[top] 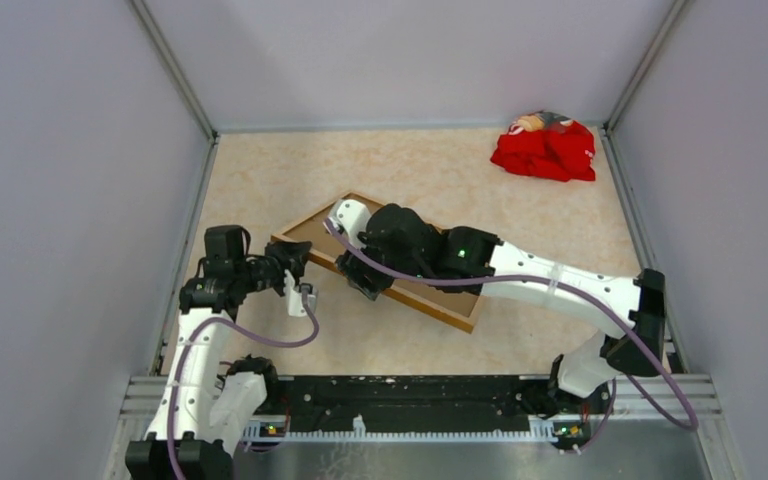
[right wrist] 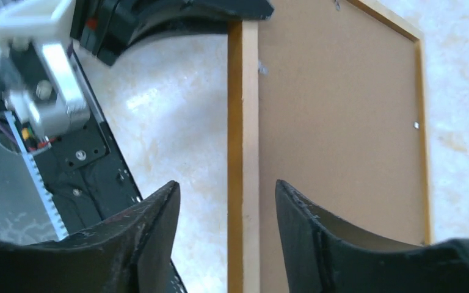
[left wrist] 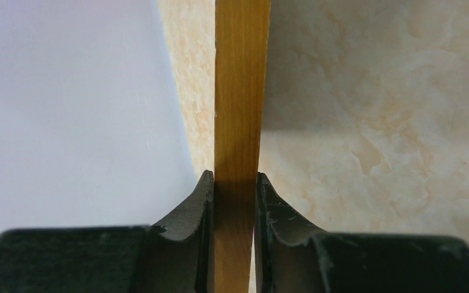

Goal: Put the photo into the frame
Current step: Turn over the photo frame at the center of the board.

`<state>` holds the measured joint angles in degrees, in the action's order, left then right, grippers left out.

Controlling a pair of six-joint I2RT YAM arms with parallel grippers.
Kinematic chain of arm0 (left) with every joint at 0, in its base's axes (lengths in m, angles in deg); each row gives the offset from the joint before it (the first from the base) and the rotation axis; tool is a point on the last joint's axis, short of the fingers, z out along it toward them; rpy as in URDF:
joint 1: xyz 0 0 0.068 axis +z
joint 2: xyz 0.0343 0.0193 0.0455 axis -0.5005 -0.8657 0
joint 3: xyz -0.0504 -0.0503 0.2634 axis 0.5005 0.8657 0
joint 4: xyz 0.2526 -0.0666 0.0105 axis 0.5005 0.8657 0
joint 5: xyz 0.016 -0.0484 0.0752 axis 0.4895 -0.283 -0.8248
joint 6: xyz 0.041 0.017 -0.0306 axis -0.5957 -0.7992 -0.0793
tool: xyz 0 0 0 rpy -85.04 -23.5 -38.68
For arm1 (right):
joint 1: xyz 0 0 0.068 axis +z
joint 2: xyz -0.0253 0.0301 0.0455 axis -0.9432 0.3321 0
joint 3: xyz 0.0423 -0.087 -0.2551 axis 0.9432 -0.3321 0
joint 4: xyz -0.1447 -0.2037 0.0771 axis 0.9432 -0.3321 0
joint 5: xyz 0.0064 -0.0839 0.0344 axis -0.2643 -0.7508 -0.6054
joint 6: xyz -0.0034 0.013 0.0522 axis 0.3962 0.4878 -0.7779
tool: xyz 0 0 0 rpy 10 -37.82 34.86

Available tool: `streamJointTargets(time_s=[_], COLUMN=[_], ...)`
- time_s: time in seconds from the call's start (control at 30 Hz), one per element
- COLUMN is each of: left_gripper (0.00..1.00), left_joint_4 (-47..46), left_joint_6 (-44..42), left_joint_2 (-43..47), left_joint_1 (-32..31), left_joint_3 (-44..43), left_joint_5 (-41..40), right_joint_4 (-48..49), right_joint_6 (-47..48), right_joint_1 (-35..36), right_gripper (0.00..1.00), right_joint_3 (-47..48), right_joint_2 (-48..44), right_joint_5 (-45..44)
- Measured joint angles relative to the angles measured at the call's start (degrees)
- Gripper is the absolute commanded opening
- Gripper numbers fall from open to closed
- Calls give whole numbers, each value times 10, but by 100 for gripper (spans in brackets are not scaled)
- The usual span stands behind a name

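while l fingers [left wrist: 190, 210] clamp frame [left wrist: 239, 91] edge, r fingers [right wrist: 149, 229] apart, frame rail btwn them

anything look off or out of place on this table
The frame is held above the table, back up and askew, brown board showing, no photo in sight. The left gripper pinches its edge; the right gripper straddles a rail, open. A crumpled red bundle sits in the far right corner.

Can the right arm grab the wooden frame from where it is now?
Probably yes. The right end effector is open, with the edge rail of the frame between its fingers, and nothing seems to block it. The left end effector also pinches the frame.
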<state>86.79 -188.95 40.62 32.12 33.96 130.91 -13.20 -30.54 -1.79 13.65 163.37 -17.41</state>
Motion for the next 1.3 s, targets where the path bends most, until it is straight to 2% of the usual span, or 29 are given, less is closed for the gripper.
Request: streamJointTargets(time_s=[0.23, 0.57, 0.7, 0.73, 0.8, 0.87, 0.93, 1.0, 1.1, 1.13, 1.17, 1.2, 1.3], left_gripper=[0, 0, 0, 0, 0, 8, 19, 50, 68, 79, 94, 98, 99], left_joint_4=[6, 6, 6, 6, 6, 1, -7, -13, -20, -27, -29, -36, -51], left_joint_6=[46, 65, 68, 68, 70, 75, 88, 104, 155, 179, 195, 213, 271], left_joint_2=[-32, -32, -31, -31, -31, -31, -31, -33, -46, -52, -57, -62, -74], left_joint_1=[-3, -5, -5, -6, -6, -7, -7, -7, -7, -7, -7, -7, -7], left_joint_3=[-48, -54, -54, -54, -54, -54, -57, -59, -81, -96, -108, -120, -159], left_joint_5=[-12, -12, -12, -12, -12, -11, -11, -13, -3, 1, 1, 5, 12], right_joint_4=[-48, -64, -51, -41, -38, -31, -28, -22, -6, -5, -10, -17, -51], right_joint_6=[63, 139, 167, 177, 186, 196, 220, 236, 238, 238, 236, 232, 208], right_joint_1=[3, 17, 20, 20, 21, 21, 23, 28, 26, 25, 22, 18, -3], right_gripper=[67, 71, 61, 56, 37, 13, 0, 0, 0, 0, 0, 0, 0], right_joint_3=[-1, -94, -99, -102, -102, -102, -102, -102, -101, -99, -91, -77, 0], right_joint_2=[-31, -30, -21, -19, -16, -12, -8, -7, -8, -7, -7, -6, 11], right_joint_5=[-28, -154, -202, -216, -225, -230, -236, -241, -243, -243, -242, -237, -216])
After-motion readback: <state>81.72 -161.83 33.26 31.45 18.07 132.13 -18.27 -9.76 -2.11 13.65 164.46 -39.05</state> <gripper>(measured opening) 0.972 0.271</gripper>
